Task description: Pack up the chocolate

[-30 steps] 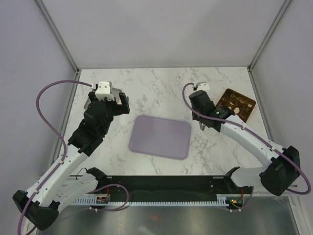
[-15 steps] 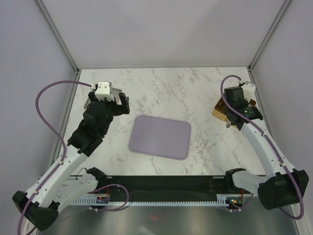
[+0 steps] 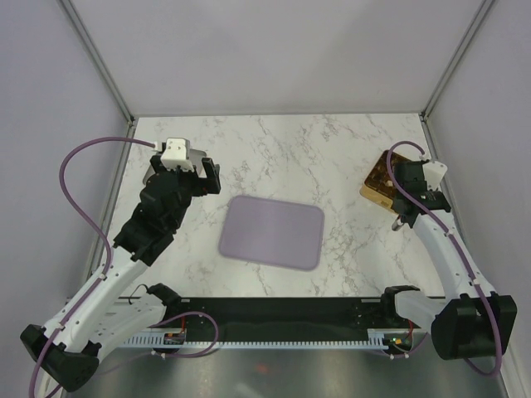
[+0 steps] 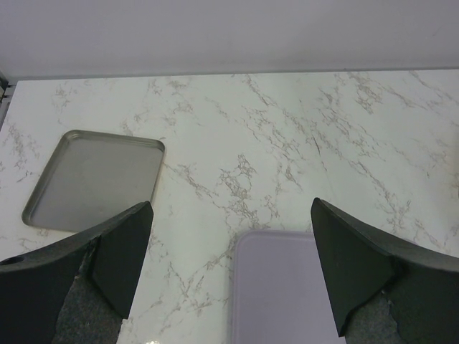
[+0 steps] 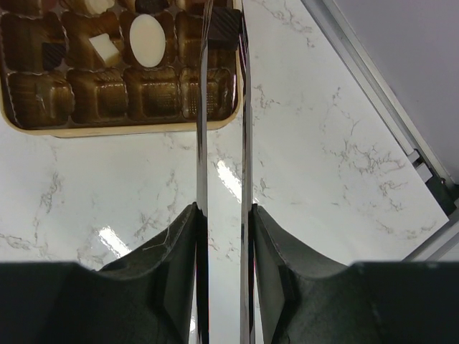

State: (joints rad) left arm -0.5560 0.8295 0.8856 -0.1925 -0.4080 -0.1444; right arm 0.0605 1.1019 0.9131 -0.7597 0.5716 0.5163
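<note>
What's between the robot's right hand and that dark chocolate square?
The metal tongs. In the right wrist view, the right gripper squeezes their two blades, whose tips pinch the dark chocolate square over the gold box.

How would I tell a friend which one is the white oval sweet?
On the marble table, near its right edge, lies a gold box of little cups. Inside, beside a cream cube, sits the white chocolate: the only smooth oval there; its neighbours are blocky.
</note>
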